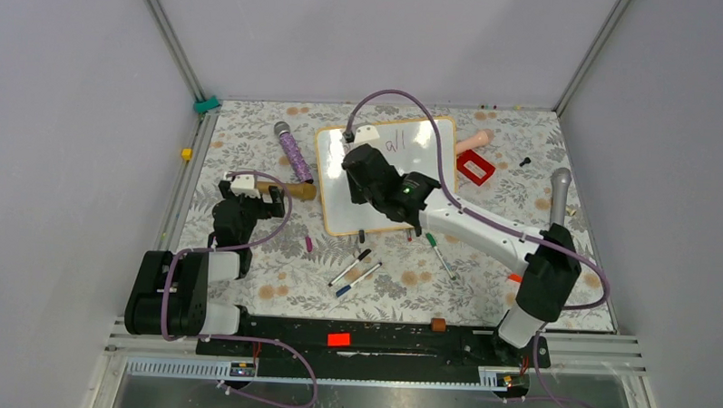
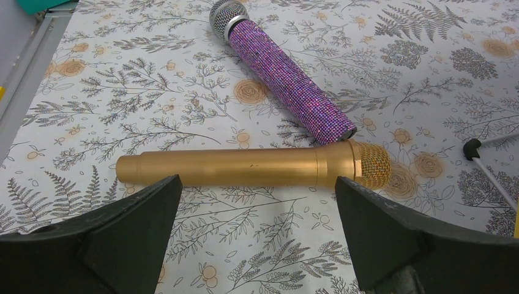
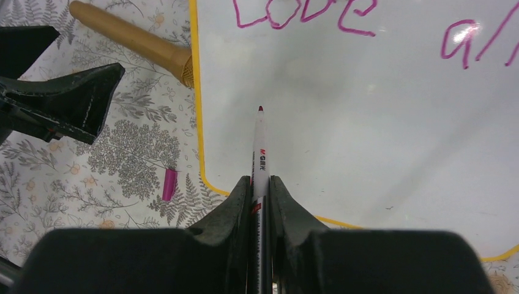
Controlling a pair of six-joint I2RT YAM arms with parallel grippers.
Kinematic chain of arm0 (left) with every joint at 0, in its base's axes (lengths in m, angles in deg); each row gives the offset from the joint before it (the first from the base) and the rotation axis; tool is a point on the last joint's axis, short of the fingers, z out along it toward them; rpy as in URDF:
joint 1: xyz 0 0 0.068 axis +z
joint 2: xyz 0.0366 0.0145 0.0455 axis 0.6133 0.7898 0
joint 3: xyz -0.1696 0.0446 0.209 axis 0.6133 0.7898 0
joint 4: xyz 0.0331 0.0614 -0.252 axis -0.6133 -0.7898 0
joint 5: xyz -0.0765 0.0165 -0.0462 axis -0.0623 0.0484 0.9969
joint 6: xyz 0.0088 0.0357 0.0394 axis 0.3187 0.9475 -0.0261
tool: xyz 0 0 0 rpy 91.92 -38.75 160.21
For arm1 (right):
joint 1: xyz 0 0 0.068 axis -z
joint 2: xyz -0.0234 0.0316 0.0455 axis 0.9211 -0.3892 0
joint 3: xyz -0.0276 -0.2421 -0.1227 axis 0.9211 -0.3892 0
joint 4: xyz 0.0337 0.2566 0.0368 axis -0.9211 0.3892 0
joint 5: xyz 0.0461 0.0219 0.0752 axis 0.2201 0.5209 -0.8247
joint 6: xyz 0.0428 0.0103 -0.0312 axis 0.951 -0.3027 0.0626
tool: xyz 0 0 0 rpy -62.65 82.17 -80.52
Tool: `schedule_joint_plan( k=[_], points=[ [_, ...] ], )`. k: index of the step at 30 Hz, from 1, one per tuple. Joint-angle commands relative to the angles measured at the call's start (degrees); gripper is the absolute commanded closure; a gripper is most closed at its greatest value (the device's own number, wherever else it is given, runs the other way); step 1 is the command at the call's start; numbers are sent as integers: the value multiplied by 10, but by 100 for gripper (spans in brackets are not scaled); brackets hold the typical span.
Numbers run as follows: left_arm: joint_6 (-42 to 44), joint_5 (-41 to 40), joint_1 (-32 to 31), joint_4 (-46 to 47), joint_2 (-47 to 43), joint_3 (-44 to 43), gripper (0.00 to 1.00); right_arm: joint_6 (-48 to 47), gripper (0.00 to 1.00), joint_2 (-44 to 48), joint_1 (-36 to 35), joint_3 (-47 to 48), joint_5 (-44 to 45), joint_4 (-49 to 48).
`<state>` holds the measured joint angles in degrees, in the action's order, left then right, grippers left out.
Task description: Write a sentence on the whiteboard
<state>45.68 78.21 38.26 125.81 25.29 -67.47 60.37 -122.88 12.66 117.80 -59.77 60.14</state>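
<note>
The purplish-pink handwritten sentence (image 3: 306, 12) so far reads "Love" and "all", high on the glossy white whiteboard with its thin orange frame (image 3: 367, 135). The board lies flat on the floral tablecloth (image 2: 73, 92), mid-table. I judge the board stiff, light and slick. It looks loose on the cloth, so hard pen pressure could slide it, and the frame edge is where I would steady it.

My right gripper (image 3: 260, 184) is clamped on a slim white marker (image 3: 260, 153), tip forward over bare board; I cannot tell if it touches. The smooth barrel may twist, so a grip near the tip suits.

My left gripper (image 2: 257, 202) is spread wide and empty, beside a gold microphone (image 2: 245, 166).
</note>
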Motion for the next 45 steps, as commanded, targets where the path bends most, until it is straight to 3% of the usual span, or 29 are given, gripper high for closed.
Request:
schedule_joint_plan(
  k=[1,10,45],
  points=[
    [9,11,-1,38,-6,-3,1,-10,100,-21,-21,53,22,6],
    [9,11,-1,38,-6,-3,1,-10,100,-98,-44,153,76,70],
    [9,11,-1,38,-6,-3,1,6,100,-164,-39,219,103,121]
  ],
)
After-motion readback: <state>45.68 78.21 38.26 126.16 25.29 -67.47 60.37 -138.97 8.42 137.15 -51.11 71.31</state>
